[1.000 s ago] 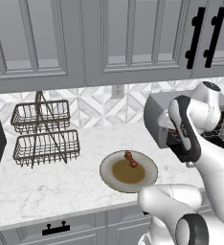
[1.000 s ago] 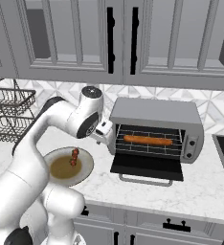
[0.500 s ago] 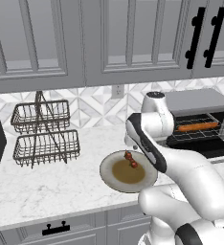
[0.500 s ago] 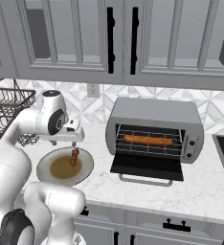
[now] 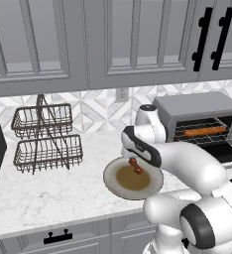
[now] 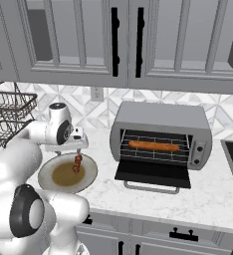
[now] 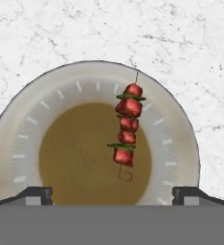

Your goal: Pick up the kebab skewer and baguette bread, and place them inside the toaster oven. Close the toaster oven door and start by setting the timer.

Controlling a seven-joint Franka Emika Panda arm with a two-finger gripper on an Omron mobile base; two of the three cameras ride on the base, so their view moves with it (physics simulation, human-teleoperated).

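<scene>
Kebab skewer (image 7: pixel 127 132) lies on plate (image 7: pixel 18 139) below wide-open, empty claw (image 7: pixel 112 194).

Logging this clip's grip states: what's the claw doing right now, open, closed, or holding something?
Claw: open and holding nothing, poised above the kebab skewer lying on the plate.

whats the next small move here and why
Probably lower the open end effector straight down onto the short red-chunk kebab skewer. The skewer lies on the round brown-centred plate right under the hand, ungrasped, while the long orange baguette already sits on the rack of the grey toaster oven.
</scene>
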